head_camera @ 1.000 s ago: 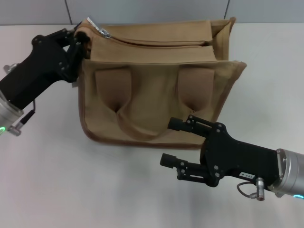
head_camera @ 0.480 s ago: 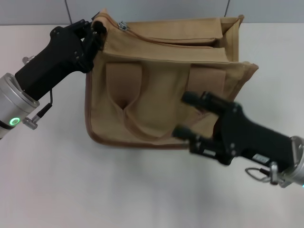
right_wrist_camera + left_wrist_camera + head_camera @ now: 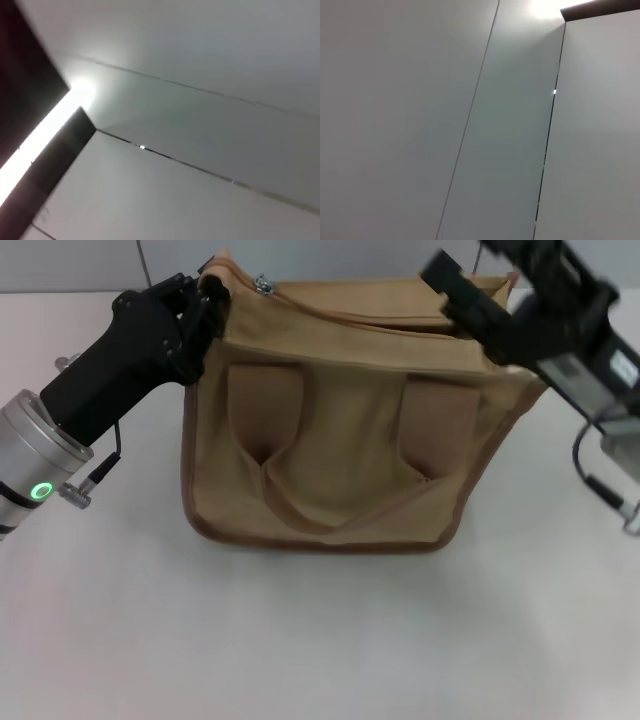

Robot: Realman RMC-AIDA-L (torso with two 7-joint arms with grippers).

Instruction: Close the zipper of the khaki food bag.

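The khaki food bag (image 3: 340, 450) stands on the white table, its two handle straps hanging down its front. The zipper (image 3: 350, 320) runs across the top panel, with the silver pull tab (image 3: 263, 284) at the bag's far left corner. My left gripper (image 3: 207, 302) is shut on that top left corner, just beside the pull tab. My right gripper (image 3: 492, 280) is open and raised above the bag's top right corner, blurred, holding nothing. Both wrist views show only pale panels, a bright light and dark strips, with no bag or fingers.
The white table (image 3: 300, 640) spreads in front of the bag and to both sides. A grey wall (image 3: 330, 258) rises right behind the bag. The right arm's cable (image 3: 600, 485) hangs at the right edge.
My right gripper has swung from in front of the bag's lower right up to its top right corner. My left gripper has pulled the bag's left corner up and slightly right.
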